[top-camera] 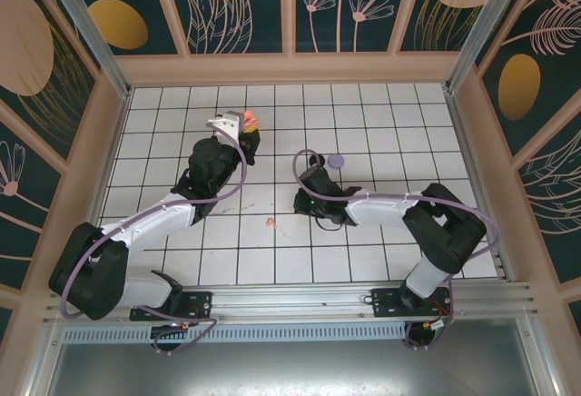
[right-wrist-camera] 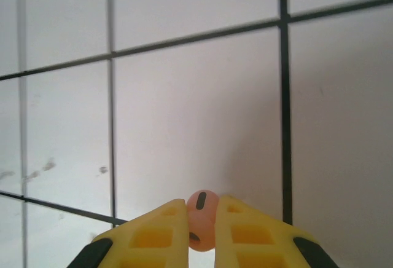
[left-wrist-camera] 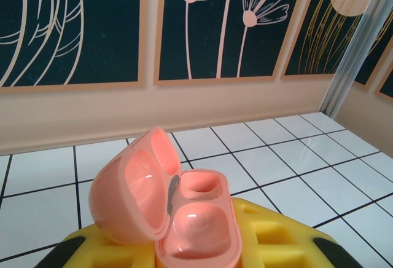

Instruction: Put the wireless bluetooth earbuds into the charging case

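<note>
Yellow pads (left-wrist-camera: 279, 237) of the left gripper (left-wrist-camera: 190, 249) sit right up against the lens in the left wrist view. They're clamped on the base of the salmon charging case (left-wrist-camera: 178, 206). Its lid is flipped open to the left, and both pockets in the lower half look bare to us. Overhead, the case is toward the far side of the white tiled bench (top-camera: 399, 142), left of centre and well apart from the other arm.

Moving right, a tiny salmon speck (top-camera: 270, 222) lies on a tile between the two arms. We reckon it's the matching earbud, but it's too small to be sure.

Further right, the right gripper (right-wrist-camera: 201, 228) is pinched tight around a salmon earbud (right-wrist-camera: 201, 209). The bud's rounded end pokes out between the pads, with bare tile beyond. We can't tell if it's lifted or touching. Just beyond that arm's wrist sits a round lavender thing (top-camera: 336, 160), and we can't make out what it is.

We'd call this the pick-up step: first earbud grabbed, none seated. The next move, as we see it, needs a lift, a carry over to the left, and the stem lined up with one pocket. The tricky bit is how the bud is turned in the grip, since it could go in crooked.
</note>
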